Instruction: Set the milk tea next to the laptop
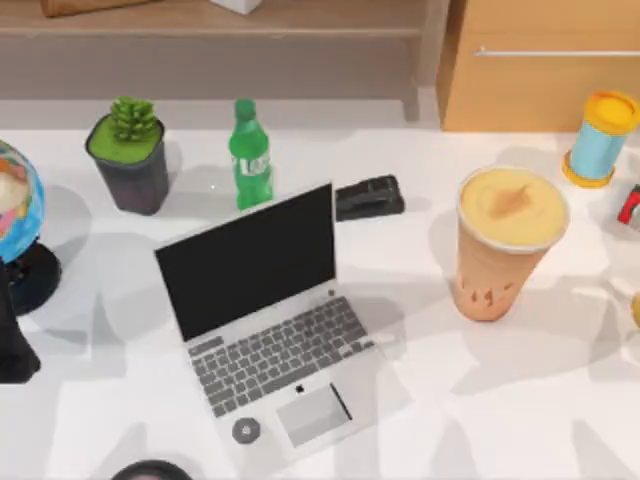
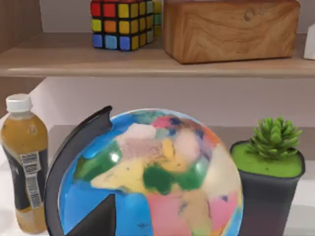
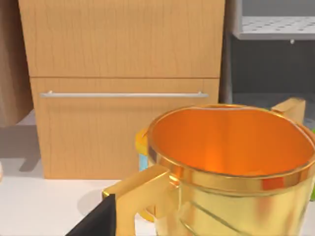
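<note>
A potted succulent (image 1: 128, 152) stands at the rear left of the table, with a green bottle (image 1: 250, 155) beside it and a black stapler (image 1: 368, 197) further right. A globe (image 1: 18, 225) sits at the left edge. A blue-and-yellow cylinder (image 1: 600, 138) stands at the rear right, before a wooden cabinet (image 1: 540, 65).

Left wrist view: colour cube (image 2: 124, 22), wooden box (image 2: 230, 28) (both on a shelf), amber bottle (image 2: 24, 162).

Right wrist view: gold cup (image 3: 226, 167).
</note>
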Tool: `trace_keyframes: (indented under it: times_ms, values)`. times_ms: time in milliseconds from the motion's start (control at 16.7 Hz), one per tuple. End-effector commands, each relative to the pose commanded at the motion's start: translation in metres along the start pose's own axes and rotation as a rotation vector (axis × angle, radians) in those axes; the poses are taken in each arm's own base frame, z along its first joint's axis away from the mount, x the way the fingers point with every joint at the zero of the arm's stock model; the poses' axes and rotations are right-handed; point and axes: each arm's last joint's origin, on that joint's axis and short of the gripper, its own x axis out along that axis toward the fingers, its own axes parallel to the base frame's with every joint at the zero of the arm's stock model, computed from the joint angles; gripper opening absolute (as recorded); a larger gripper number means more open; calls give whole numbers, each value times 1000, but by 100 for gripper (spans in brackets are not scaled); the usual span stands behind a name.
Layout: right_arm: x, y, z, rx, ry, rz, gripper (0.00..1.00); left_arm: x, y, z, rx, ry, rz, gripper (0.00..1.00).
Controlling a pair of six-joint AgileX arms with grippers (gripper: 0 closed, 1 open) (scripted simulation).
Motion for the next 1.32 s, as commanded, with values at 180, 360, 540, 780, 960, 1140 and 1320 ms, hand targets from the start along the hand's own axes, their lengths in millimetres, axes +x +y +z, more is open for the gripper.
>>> trace_keyframes:
  times_ms: [180, 360, 540, 780, 960, 1140, 1320]
  values:
    - [0, 1, 1, 1, -3, 2, 100, 0, 0, 0, 0, 0, 0, 100]
    - [4, 7, 10, 12, -25, 23, 100, 0, 0, 0, 0, 0, 0, 100]
    - [13, 19, 23, 36, -55, 55, 100, 0, 0, 0, 0, 0, 0, 100]
    - [31, 50, 40, 86, -83, 108, 100, 0, 0, 0, 0, 0, 0, 100]
    - [45, 84, 42, 124, -79, 141, 100, 0, 0, 0, 0, 0, 0, 100]
    - [52, 124, 28, 141, -45, 150, 100, 0, 0, 0, 0, 0, 0, 100]
    - [51, 157, -2, 118, 12, 124, 100, 0, 0, 0, 0, 0, 0, 100]
